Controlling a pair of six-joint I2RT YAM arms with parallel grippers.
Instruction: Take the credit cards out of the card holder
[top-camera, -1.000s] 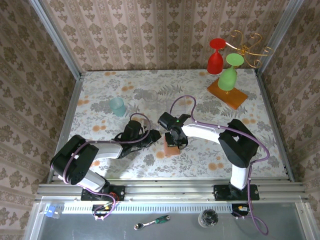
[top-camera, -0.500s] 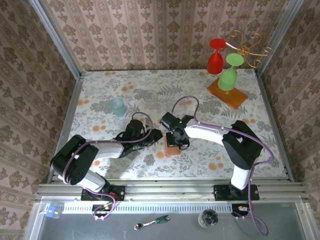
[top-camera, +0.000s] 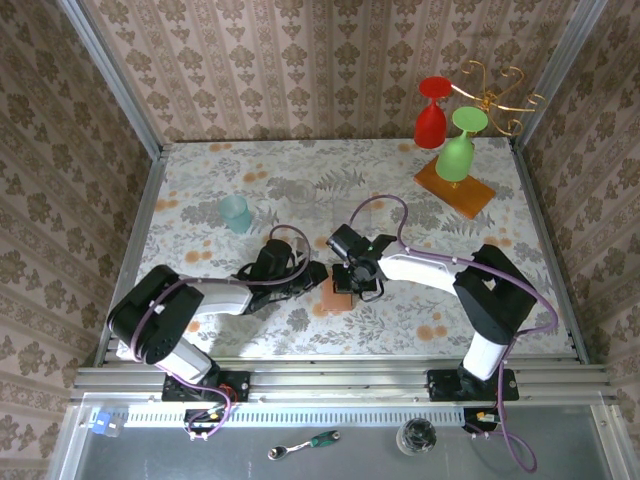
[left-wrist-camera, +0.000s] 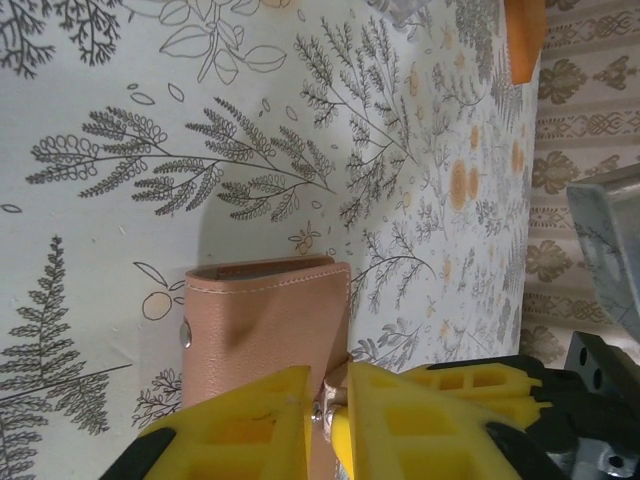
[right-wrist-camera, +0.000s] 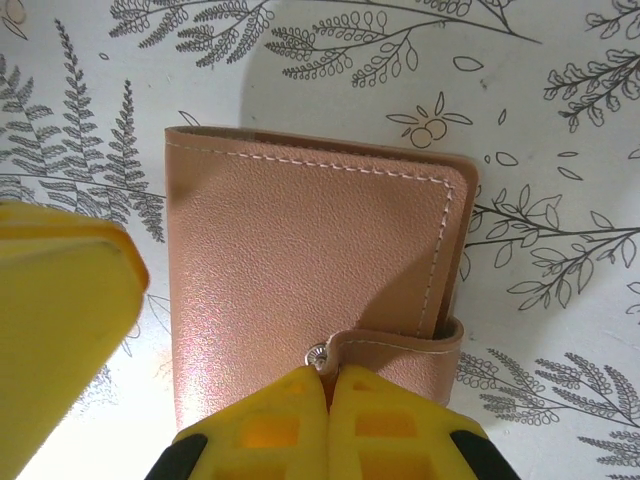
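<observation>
Left gripper (left-wrist-camera: 327, 420) and right gripper (right-wrist-camera: 328, 385) have crept to the right. Left is narrow on the holder (left-wrist-camera: 265, 320) strap (right-wrist-camera: 395, 350); right is closed tight at the snap (right-wrist-camera: 317, 353). Risk: the thin strap slips free and the snap stays fastened.

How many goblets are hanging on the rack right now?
2. The red goblet hangs upside down at the left of the rack; the green goblet hangs just right of it, lower in view. No others seem hidden.

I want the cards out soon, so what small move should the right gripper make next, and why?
Probably lift the right gripper slightly to peel the snap strap open. The card holder lies closed on the table, the strap fastened across it, the gripper shut right at the snap, and the left gripper sits at the holder's edge.
</observation>
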